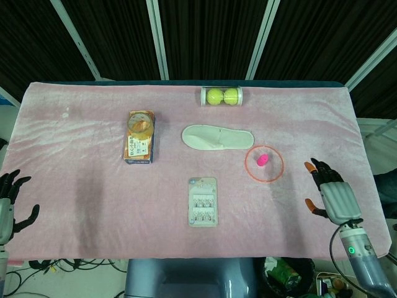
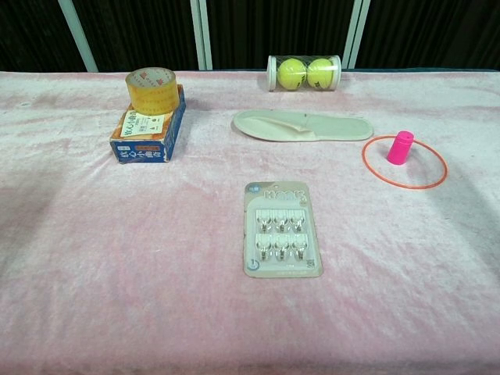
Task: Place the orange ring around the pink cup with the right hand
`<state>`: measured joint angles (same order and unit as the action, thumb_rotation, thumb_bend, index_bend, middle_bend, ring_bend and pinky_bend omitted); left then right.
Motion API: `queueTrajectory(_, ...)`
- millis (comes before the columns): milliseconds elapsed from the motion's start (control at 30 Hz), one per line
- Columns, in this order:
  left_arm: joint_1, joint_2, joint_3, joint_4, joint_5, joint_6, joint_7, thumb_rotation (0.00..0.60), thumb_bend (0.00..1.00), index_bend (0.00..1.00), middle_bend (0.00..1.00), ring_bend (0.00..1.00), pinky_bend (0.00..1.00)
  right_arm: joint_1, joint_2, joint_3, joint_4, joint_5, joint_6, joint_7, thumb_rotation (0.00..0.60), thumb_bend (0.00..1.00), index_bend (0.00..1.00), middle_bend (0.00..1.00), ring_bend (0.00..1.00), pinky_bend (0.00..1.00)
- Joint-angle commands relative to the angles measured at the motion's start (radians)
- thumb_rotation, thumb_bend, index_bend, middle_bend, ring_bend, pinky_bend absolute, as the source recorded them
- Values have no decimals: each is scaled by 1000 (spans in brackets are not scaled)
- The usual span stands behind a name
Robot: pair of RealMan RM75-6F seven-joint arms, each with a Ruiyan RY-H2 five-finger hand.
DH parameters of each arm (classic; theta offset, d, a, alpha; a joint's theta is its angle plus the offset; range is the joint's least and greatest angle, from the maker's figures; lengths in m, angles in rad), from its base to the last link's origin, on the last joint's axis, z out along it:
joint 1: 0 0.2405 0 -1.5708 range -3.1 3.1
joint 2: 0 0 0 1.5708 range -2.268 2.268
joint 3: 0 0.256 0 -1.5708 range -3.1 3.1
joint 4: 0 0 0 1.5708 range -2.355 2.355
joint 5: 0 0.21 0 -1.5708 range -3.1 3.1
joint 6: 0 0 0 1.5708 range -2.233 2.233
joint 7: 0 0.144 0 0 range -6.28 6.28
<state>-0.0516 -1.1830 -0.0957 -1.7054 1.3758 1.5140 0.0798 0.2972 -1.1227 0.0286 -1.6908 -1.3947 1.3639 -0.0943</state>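
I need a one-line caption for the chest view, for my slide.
Orange ring lies flat around the upright pink cup on the pink cloth.

Orange ring [image 1: 264, 164] around pink cup [image 1: 262, 161]

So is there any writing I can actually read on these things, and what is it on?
No text here can be read for certain.
Hook pack: a pale word across the card's top, too blurred to read.
Blue box: a white label with print, too small to read.
Tape roll: a red mark on top, unreadable.
Ball tube, slipper, pink cup, orange ring: no text visible.
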Motion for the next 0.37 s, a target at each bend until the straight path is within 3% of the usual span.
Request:
queueTrajectory(33, 2, 0, 4, -1, 5, 3, 4, 600, 354, 194, 66, 0, 0, -139, -61, -56, 68, -107, 185, 57, 600, 185, 0, 0, 0, 160)
queueTrajectory(167, 6, 1, 9, -3, 16, 10, 4, 600, 354, 192, 66, 0, 0, -182, -111, -66, 140, -116, 228, 58, 600, 169, 0, 0, 0, 160)
queueTrajectory(367, 9, 1, 17, -2, 34, 18, 7, 600, 354, 192, 65, 0, 0, -193, -151, -36, 201, -110, 241, 39, 600, 169, 0, 0, 0, 160)
